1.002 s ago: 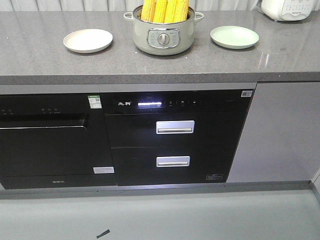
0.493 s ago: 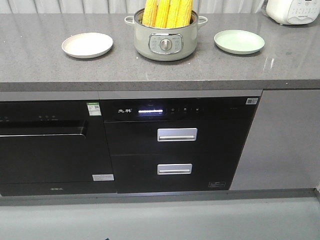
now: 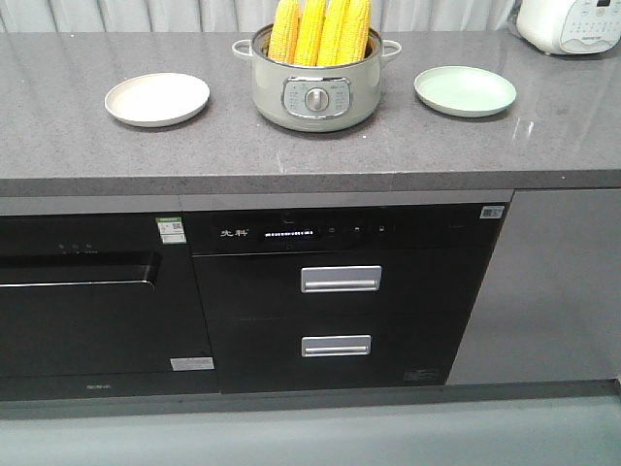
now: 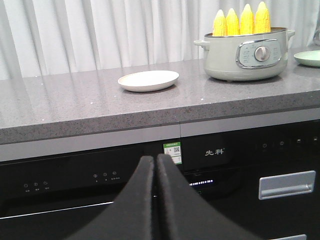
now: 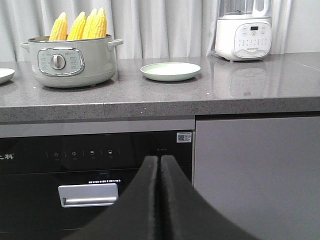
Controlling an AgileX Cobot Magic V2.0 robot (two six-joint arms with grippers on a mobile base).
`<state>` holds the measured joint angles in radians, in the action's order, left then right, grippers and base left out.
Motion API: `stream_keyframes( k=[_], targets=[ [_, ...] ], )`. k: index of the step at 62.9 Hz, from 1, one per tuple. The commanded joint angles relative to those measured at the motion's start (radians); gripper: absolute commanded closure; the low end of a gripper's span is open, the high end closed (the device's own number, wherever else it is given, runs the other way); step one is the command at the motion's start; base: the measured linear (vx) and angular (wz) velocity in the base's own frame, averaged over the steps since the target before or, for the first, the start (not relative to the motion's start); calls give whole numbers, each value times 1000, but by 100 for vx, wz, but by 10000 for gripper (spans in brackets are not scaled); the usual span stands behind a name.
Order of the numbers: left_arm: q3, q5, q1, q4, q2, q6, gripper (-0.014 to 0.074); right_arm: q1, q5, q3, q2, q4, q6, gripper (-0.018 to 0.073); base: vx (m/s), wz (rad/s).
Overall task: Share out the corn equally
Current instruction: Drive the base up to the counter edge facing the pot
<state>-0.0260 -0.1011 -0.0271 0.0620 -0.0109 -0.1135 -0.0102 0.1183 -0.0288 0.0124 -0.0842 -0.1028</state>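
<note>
A grey speckled counter [image 3: 78, 146] ran before white curtains [image 4: 75, 35]. Beneath it sat a black appliance [image 3: 87, 320], two black drawers [image 3: 252, 301] with silver handles [image 3: 341, 280], and a grey cabinet door [image 3: 553, 282]. The floor [image 3: 291, 437] was grey.

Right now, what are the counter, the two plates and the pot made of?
Counter: looks like speckled grey stone or quartz, polished; it mirrors the white appliance. Cream plate and green plate: probably glazed ceramic or melamine, smooth soft sheen. Pot: likely painted metal, glossy pale green.
</note>
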Motion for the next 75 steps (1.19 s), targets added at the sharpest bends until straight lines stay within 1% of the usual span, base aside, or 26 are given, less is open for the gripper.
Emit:
stream_keyframes(
  k=[1,75],
  targets=[
    [-15,81,0,2,-16,9,603,-6,-75,-7,4,-11,3,566,12,0],
    [-15,81,0,2,-16,9,603,-6,-75,-7,4,-11,3,566,12,1]
  ],
)
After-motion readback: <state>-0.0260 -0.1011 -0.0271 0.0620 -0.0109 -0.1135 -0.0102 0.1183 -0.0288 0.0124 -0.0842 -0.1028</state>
